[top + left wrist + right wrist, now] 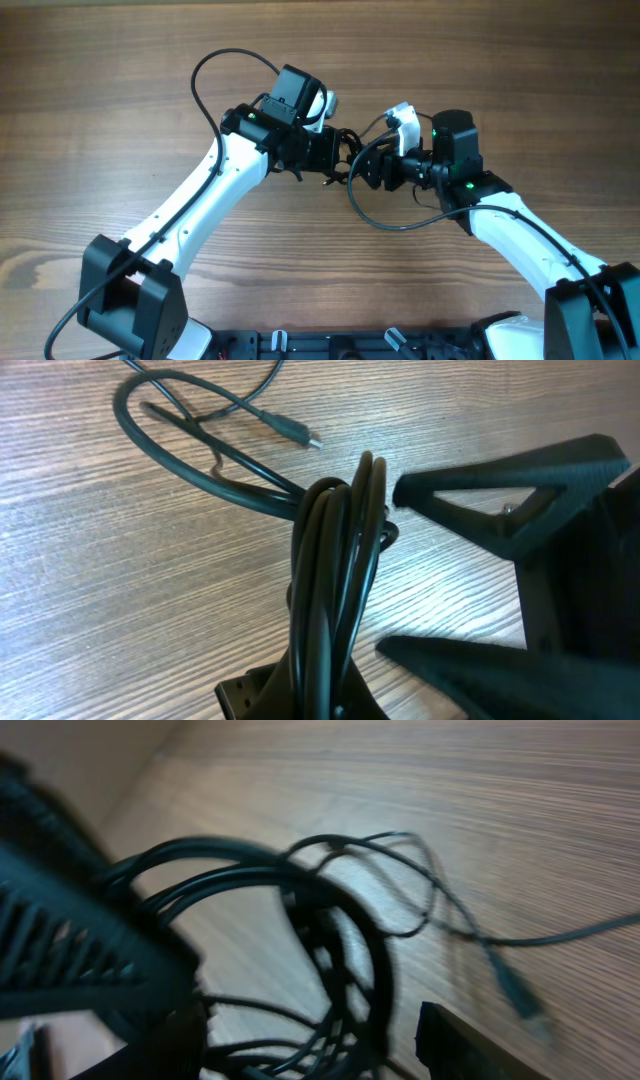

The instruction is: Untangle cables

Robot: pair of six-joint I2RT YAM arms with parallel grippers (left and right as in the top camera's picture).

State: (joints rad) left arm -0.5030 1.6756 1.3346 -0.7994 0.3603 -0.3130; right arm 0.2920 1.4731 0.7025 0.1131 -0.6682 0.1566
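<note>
Over the middle of the worktop (120, 80), the cables (335, 580) stand as one bunched hank, its long axis rising straight out of your left jaws, which are clamped shut on it. Your right jaws gape just beside the hank (mouth toward the strands, nothing held), so they look best placed to pick a strand. One plug end (305, 437) trails loose beyond.

Black cables (335, 580) bunched in a tall loop, rising from bottom centre, where the left claw (270, 700) pinches them tight. One thick loop and a thin strand trail to the upper left over the wooden worktop (120, 610); the strand ends in a small plug (298, 433). At right, probably the right claw (393, 568), spread wide, tips just beside the bundle.
</note>
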